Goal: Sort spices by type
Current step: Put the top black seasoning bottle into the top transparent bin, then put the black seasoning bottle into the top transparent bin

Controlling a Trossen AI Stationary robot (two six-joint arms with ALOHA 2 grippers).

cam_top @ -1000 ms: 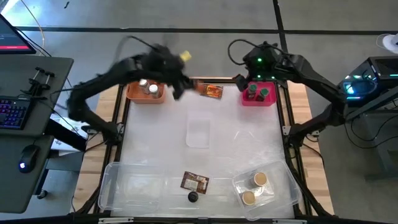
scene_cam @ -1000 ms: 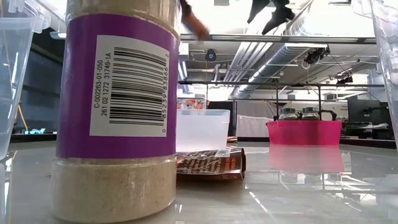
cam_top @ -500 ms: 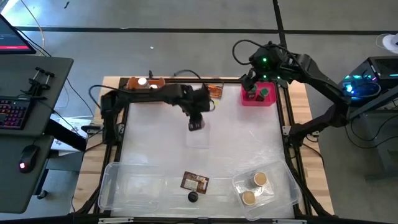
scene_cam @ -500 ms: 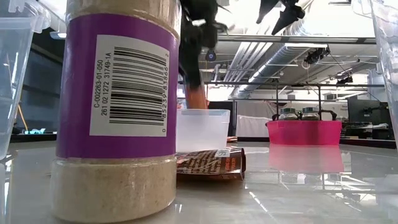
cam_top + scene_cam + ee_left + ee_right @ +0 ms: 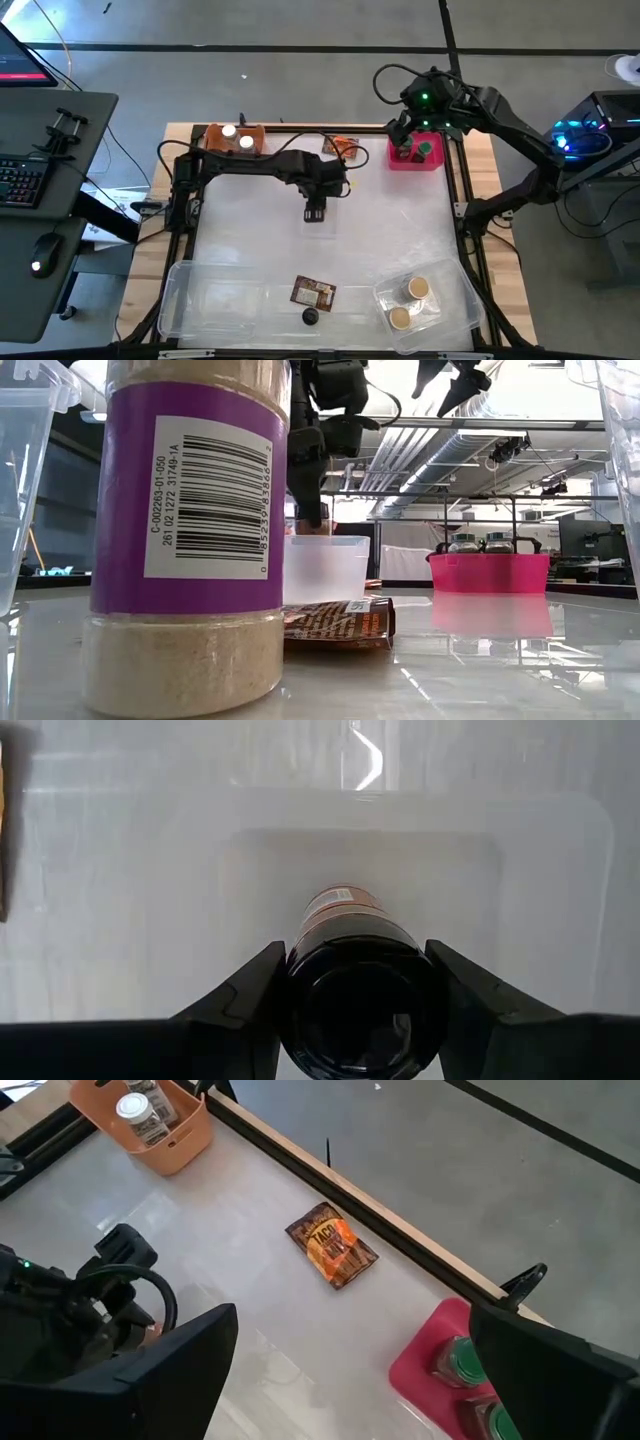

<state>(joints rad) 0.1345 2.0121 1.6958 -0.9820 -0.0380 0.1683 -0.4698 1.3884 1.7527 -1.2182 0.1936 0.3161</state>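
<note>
Two white-lidded jars [image 5: 234,137] stand in the orange bin [image 5: 236,133], two green-lidded jars [image 5: 414,149] in the pink bin [image 5: 416,153], and two tan-lidded jars [image 5: 408,302] in a large clear tray [image 5: 460,310] at the near edge. Two flat packets show: one [image 5: 342,147] between the bins, one [image 5: 313,292] near the front beside a black-lidded jar [image 5: 310,317]. The low view is partly blocked by one purple-labelled jar [image 5: 190,530] (its lid is cut off). The left gripper [image 5: 360,1020] is clamped on a dark-capped jar [image 5: 360,985], held cap-toward-camera just over the small clear tub [image 5: 318,215]. The right gripper [image 5: 400,128] hangs spread wide above the pink bin, holding nothing.
</note>
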